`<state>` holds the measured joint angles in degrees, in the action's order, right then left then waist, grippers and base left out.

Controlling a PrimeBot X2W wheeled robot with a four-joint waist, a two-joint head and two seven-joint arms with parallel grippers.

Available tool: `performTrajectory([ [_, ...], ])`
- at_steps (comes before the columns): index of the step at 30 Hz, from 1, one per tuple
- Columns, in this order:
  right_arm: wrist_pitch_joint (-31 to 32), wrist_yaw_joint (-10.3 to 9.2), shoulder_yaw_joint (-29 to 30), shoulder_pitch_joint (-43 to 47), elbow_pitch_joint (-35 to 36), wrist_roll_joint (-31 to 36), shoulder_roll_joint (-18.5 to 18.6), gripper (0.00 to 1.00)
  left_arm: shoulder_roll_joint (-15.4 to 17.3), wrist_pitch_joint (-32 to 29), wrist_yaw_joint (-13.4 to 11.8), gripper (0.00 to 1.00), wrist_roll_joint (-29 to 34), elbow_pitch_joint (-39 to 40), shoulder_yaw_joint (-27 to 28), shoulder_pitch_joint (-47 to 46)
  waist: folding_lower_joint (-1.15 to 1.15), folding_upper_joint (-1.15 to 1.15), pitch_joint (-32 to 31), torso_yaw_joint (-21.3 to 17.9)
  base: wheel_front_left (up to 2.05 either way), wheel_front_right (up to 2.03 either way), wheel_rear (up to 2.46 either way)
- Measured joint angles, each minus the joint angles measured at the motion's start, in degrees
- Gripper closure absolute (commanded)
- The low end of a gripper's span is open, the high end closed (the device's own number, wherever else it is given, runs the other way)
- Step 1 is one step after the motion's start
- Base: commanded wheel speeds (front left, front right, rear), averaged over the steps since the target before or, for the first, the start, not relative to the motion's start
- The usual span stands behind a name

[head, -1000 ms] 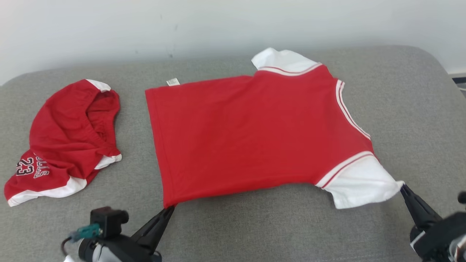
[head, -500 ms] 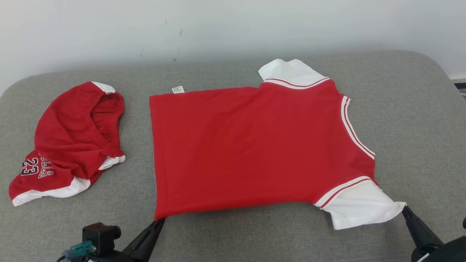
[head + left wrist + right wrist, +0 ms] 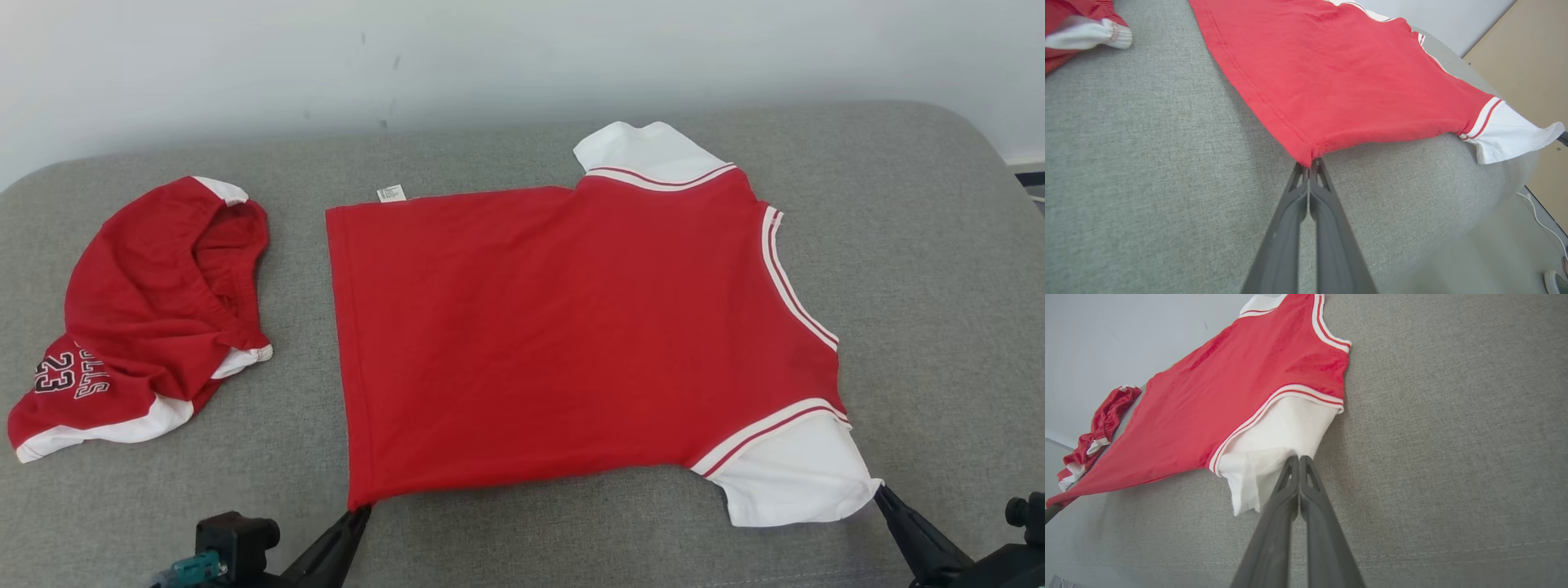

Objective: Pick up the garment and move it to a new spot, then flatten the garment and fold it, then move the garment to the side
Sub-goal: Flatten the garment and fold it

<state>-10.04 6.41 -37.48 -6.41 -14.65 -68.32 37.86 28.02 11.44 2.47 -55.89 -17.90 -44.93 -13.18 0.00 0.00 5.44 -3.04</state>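
The scene is lit brightly and evenly by soft, diffuse light. A faint shadow is cast on the cushion (image 3: 571, 539) under the near edge of the shirt (image 3: 555, 327). The head view is rendered sharply. Wide-angle stretching is seen in the wrist views, and the left one's lower right corner is blurred.

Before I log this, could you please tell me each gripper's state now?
Left gripper: shut on the shirt, hem corner.
Right gripper: shut on the shirt, sleeve.

One shirt (image 3: 571, 327), one pair of shorts (image 3: 147, 302), one cushion (image 3: 939, 245)
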Motion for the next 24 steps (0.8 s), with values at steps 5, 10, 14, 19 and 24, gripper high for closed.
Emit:
performTrajectory([
  [5, 0.99, -0.87, -0.49, -0.12, 0.37, 0.73, 0.38, 1.0, -0.2, -0.26, -0.29, 1.0, 0.01, -0.36, -0.21, 0.55, 0.0, 0.0, 0.16, 0.11, 0.0, 0.0, 0.0],
  [10, 1.68, -0.96, -0.79, -0.69, 0.21, 1.11, 0.49, 1.0, -0.36, -1.0, -0.49, 1.0, 0.1, -1.65, -0.71, 0.54, 0.0, 0.0, 0.44, 0.23, 0.0, 0.0, 0.0],
  [14, 1.97, -1.47, -1.24, -1.59, 0.1, 2.42, 0.53, 1.0, -1.02, -1.45, -0.48, 1.0, 0.11, -2.4, -1.31, 0.47, 0.0, 0.0, 0.64, 0.29, 0.0, 0.0, 0.0],
  [19, 2.42, -1.9, -1.67, -1.8, -0.26, 2.77, 0.51, 1.0, -1.38, -2.3, -0.42, 1.0, 0.45, -3.83, -1.96, 0.16, 0.0, 0.0, 0.56, 0.31, 0.0, 0.0, 0.0],
  [24, 2.92, -1.94, -2.22, -2.21, -0.54, 3.41, 0.52, 1.0, -1.62, -2.8, -0.03, 1.0, 0.46, -4.98, -2.13, -0.54, 0.0, 0.0, 0.47, 0.18, 0.0, 0.0, 0.0],
])
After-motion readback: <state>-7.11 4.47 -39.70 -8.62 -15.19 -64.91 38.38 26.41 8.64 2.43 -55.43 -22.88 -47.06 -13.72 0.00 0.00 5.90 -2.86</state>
